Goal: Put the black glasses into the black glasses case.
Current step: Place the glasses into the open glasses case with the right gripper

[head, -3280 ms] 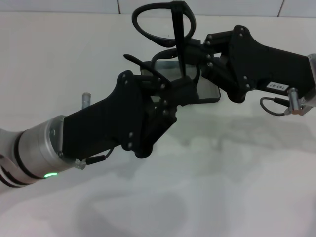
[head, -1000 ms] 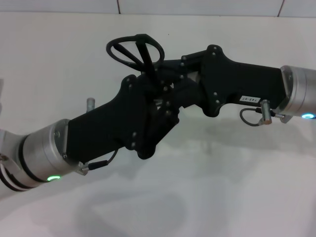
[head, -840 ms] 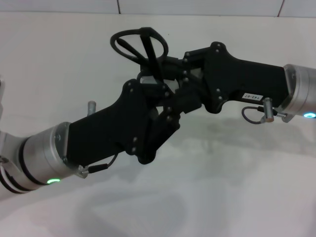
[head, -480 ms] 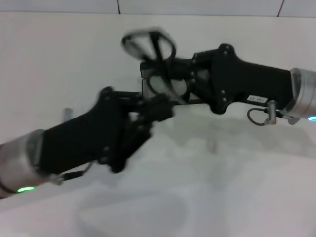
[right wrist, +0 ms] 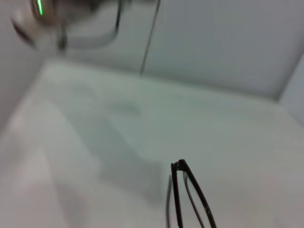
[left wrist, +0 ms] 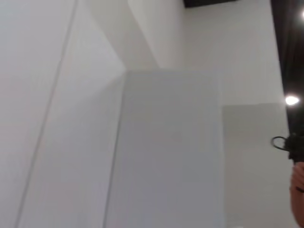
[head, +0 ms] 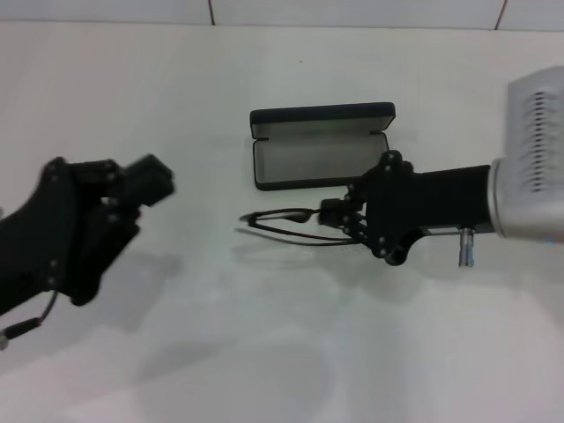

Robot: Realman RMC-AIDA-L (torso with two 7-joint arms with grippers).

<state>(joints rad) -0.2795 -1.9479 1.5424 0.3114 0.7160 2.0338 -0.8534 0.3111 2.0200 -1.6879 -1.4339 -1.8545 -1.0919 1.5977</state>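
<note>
The black glasses [head: 291, 220] now jut toward nine o'clock from the right gripper [head: 339, 218], fingers clamped; the left gripper [head: 132, 189] has withdrawn, fingers' state unclear. The black glasses case [head: 322, 145] lies open, grey-lined.

Open glasses case [head: 321, 145] lay mid-table [head: 264, 352], glasses [head: 286, 223] [right wrist: 187, 197] just in front of it, held out by right gripper [head: 339, 216], left gripper [head: 132, 189] well off left, raised.
</note>
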